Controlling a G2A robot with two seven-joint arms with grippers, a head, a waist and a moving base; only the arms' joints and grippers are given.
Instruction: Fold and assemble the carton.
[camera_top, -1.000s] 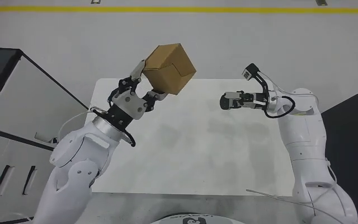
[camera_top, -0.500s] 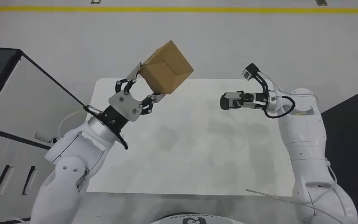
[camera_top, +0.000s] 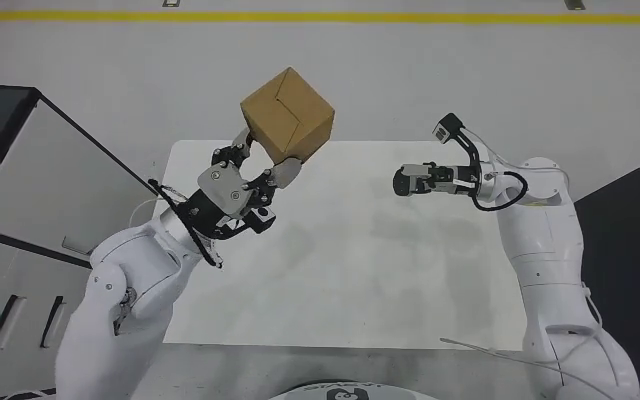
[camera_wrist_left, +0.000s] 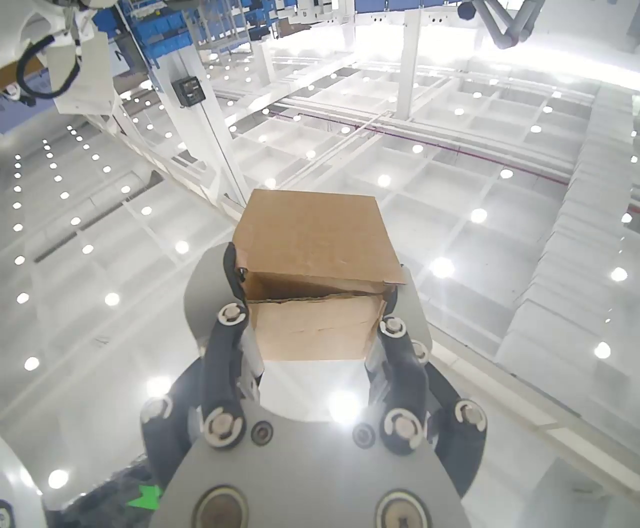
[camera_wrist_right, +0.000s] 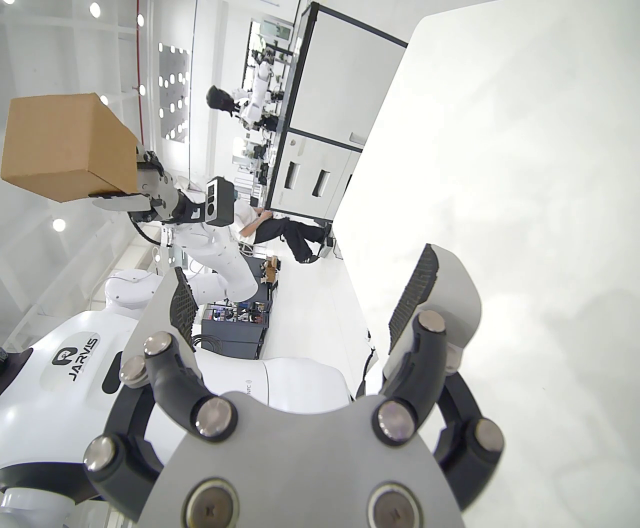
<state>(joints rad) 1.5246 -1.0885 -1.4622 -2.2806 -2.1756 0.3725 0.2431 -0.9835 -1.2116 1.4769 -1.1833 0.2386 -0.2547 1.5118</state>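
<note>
Carton (camera_top: 287, 113) boxed up, clamped in left gripper (camera_top: 265, 157) above the far left corner of the table (camera_top: 400, 280); right gripper (camera_top: 400, 181) spread wide, empty, well apart; next move probably presses the gaping flap shut.

The box (camera_top: 287, 113) is sitting in the left gripper (camera_top: 264, 156) above the table's (camera_top: 380, 270) far-left corner, well apart from the right gripper (camera_top: 400, 182).

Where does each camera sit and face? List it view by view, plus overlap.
Top view: above the arms, looking down on the white table; both arms show.
Left wrist view: faces the ceiling; own fingers clamp the brown cardboard carton.
Right wrist view: faces across the table; own open fingers show.
Shared: all three show the carton.
</note>
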